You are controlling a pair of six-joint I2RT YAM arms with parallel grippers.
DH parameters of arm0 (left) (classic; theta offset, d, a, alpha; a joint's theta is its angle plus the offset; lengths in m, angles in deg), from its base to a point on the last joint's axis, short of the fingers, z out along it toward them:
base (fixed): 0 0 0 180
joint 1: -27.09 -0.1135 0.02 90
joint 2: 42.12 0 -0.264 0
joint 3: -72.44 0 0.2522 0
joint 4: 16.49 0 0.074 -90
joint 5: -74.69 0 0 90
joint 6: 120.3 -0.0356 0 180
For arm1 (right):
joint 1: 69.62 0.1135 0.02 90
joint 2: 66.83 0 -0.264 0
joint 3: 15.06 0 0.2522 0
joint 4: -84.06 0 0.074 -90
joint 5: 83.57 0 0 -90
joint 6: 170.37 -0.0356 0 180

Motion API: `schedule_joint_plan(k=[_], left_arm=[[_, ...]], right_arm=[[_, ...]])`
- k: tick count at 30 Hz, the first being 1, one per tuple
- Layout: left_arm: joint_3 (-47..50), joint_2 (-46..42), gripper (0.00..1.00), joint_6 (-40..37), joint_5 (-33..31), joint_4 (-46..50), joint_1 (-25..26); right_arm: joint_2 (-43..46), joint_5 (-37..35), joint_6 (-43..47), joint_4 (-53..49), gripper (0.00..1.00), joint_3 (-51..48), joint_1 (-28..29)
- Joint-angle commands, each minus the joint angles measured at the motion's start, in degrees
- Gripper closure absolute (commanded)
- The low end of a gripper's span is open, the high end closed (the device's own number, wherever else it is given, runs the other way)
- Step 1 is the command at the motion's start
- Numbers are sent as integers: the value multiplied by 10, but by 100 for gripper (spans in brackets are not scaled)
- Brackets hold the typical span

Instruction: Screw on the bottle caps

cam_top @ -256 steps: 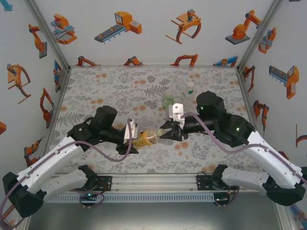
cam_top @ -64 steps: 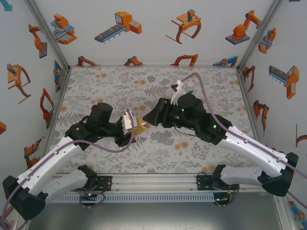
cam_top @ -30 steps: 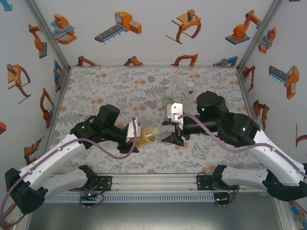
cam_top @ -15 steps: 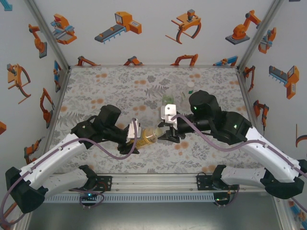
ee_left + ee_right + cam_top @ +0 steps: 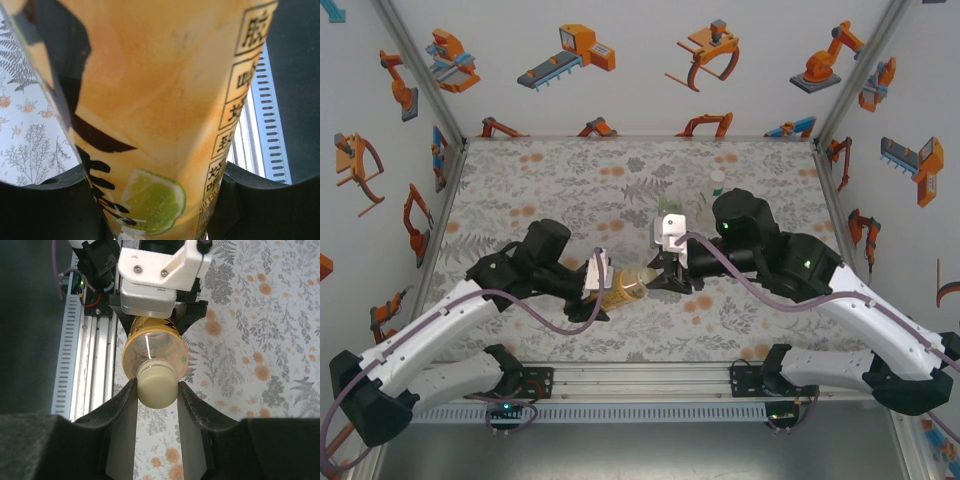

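The amber bottle [image 5: 623, 290] lies sideways above the table, its body held in my left gripper [image 5: 597, 281], which is shut on it. Up close, its orange label with a lime slice [image 5: 155, 200] sits between my left fingers [image 5: 45, 205]. A pale yellow cap [image 5: 156, 387] sits on the bottle's neck [image 5: 155, 352], and my right gripper [image 5: 156, 390] is shut on that cap, both fingers touching its sides. From above, my right gripper [image 5: 657, 277] meets the bottle's mouth. The green-tinted bottle [image 5: 669, 209] and the slim bottle [image 5: 717, 183] stand behind my right arm.
The floral table cover [image 5: 570, 180] stretches to the back and left. An aluminium rail [image 5: 640, 385] runs along the near edge, below the bottle. Patterned walls close in the left, back and right sides.
Over the last second my right gripper moved left onto the bottle's neck and closed on the cap. My left gripper kept holding the amber bottle, nearly still.
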Motion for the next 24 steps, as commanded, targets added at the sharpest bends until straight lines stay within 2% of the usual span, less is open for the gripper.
schedule_joint_plan(k=[1,6,9,15,17,20,24], left_arm=[[-11,-15,100,6,-22,-17,3],[-1,-28,100,22,-98,-43,3],[4,-31,100,29,-131,-56,3],[13,-37,100,39,-188,-83,1],[15,-37,100,43,-198,-91,1],[16,-36,100,47,-208,-93,1],[18,-38,100,46,-209,-93,1]], right_arm=[[-2,-29,-109,50,89,-22,4],[3,-121,-323,107,100,-59,4],[-7,-175,-463,114,100,-69,3],[-35,-206,-752,159,100,-99,-1],[-35,-213,-794,213,100,-126,-2],[-37,-233,-823,211,100,-132,-6],[-37,-227,-814,202,100,-122,-7]])
